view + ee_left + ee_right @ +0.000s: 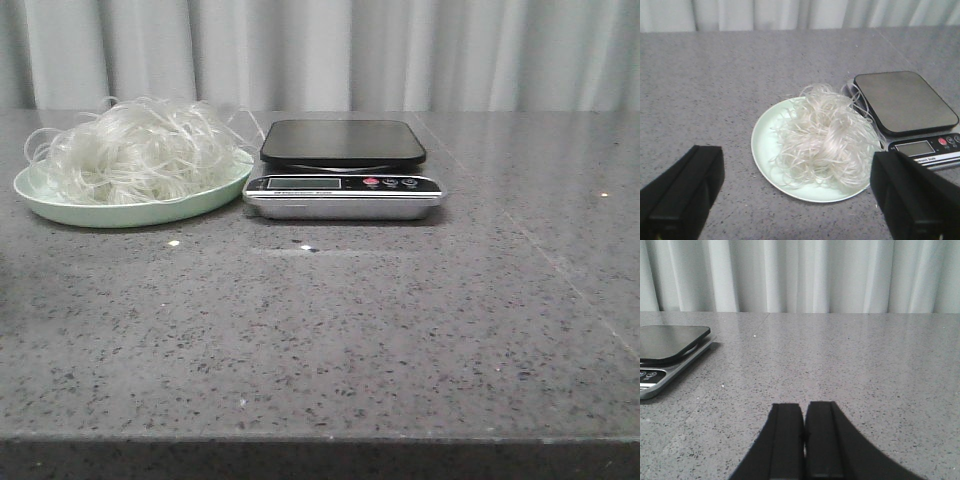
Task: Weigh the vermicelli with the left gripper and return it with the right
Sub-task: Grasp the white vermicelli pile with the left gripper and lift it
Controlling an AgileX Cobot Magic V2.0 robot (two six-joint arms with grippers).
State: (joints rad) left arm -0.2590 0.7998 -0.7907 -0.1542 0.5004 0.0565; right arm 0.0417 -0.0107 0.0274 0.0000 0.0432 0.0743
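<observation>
Now, left to right across my table:
Plate: a pale green plate (60,205) sits at the far left of the grey speckled table (330,330), just beside the scale.
Vermicelli: the vermicelli (135,150) lies heaped on that plate, a fluffy white tangle, with a few loose strands reaching over the rim toward the scale.
My left gripper: my left gripper (797,192) hangs above the table on the near side of the plate, fingers (682,190) spread wide and holding nothing.
Scale: the scale (343,170) stands near the table's middle, its black platform (343,142) bare, display and buttons facing me.
My right gripper: my right gripper (804,440) is low over bare table to the right of the scale, fingers pressed together with nothing between them.
</observation>
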